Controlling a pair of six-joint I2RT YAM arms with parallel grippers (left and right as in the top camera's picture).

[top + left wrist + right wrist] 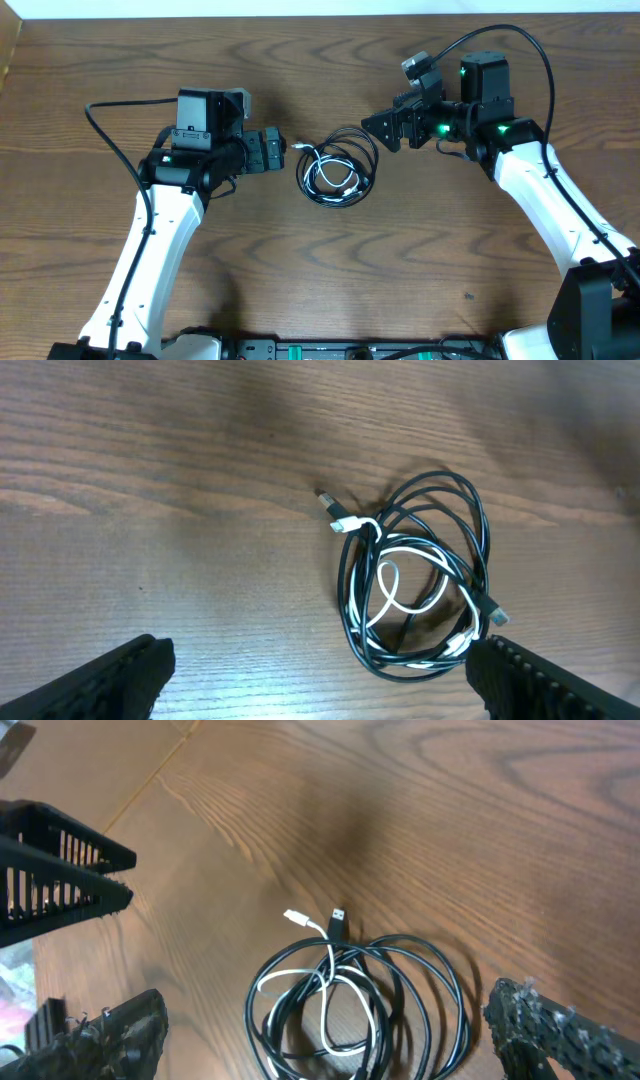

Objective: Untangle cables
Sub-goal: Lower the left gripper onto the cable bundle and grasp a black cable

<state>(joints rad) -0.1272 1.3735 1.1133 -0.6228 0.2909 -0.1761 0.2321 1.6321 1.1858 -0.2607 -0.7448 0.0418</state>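
Clearly, the work has not really begun yet. The cables [337,170] lie in 1 loose coil at the centre of the overhead view, on the bare wooden table [300,60], between the 2 arms. In the left wrist view the white cable [383,572] winds through the loops of the black cable [480,530], and the 2 cross at several places. I cannot tell if the black is 1 cord or 2. A white plug [345,525] and a black plug [327,500] stick out side by side at the upper left of the coil, so these ends are free to take.

The left gripper [281,151] is just beside the coil, with its jaws spread wide and nothing between them. The right gripper [378,130] is near the coil's upper right, also wide open and empty. Neither touches a cord.

In my judgement, all the separating is left: taking 1 end, pulling the white out of the black loops, and laying the cords apart.
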